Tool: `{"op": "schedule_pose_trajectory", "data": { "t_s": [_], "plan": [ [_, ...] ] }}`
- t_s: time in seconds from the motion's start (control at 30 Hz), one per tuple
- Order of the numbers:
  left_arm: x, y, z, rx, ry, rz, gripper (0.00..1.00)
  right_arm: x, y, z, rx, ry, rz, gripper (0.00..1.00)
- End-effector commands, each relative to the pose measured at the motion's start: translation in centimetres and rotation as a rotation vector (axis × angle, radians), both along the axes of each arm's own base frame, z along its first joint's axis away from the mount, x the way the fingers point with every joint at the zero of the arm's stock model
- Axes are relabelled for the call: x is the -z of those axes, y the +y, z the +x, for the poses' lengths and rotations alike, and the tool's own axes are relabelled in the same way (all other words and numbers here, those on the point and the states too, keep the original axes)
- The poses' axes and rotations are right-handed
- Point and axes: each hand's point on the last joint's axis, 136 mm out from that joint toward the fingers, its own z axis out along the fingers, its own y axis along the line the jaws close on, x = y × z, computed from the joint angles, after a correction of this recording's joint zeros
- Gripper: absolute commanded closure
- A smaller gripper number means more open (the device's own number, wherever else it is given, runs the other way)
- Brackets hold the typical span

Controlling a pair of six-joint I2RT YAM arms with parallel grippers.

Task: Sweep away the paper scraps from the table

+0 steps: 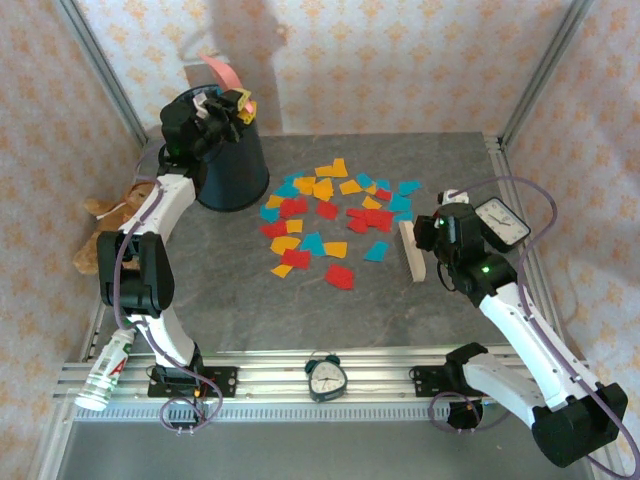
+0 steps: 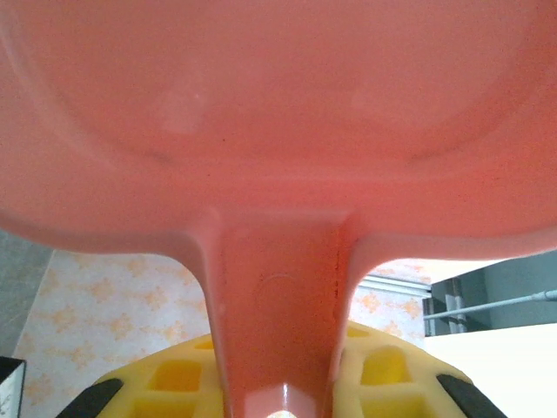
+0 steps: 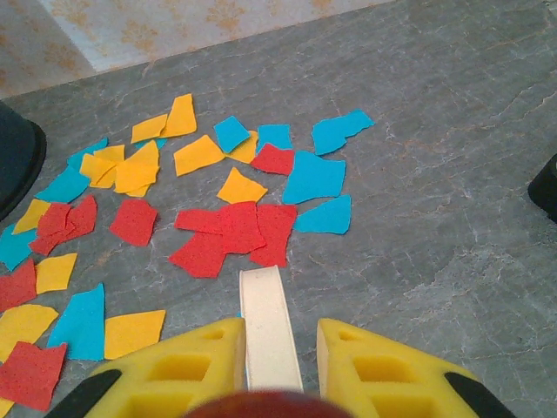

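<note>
Dozens of red, yellow-orange, teal paper scraps [image 1: 325, 215].

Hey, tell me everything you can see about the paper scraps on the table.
The paper scraps are dozens of small, flat, irregular pieces in red, yellow-orange and teal-blue, thin like cut paper. They lie scattered in one loose patch on the dark grey table, beside the black bin, many overlapping their neighbours. None is held. The cream strip gripped by the right gripper points at red ones on the patch's edge; whether it touches them is unclear.
</note>
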Motion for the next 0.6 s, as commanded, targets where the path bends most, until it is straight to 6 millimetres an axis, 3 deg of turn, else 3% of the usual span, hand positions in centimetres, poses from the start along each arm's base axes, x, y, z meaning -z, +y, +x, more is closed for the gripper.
{"op": "schedule_pose_trajectory", "data": {
  "t_s": [0.0, 0.27, 0.57],
  "plan": [
    [-4.1, 0.7, -1.6, -0.017, -0.112, -0.038, 1.0, -1.2, 0.1, 0.3, 0.006, -0.04, 0.018, 1.0],
    [-5.4, 1.0, -2.2, -0.003, -0.151, -0.167, 1.0, -1.4, 0.2, 0.4, 0.004, -0.045, 0.021, 1.0],
    [-6.5, 1.2, -3.1, -0.006, -0.166, -0.188, 1.0, -1.6, 0.3, 0.5, 0.004, -0.048, 0.029, 1.0]
  ]
}}
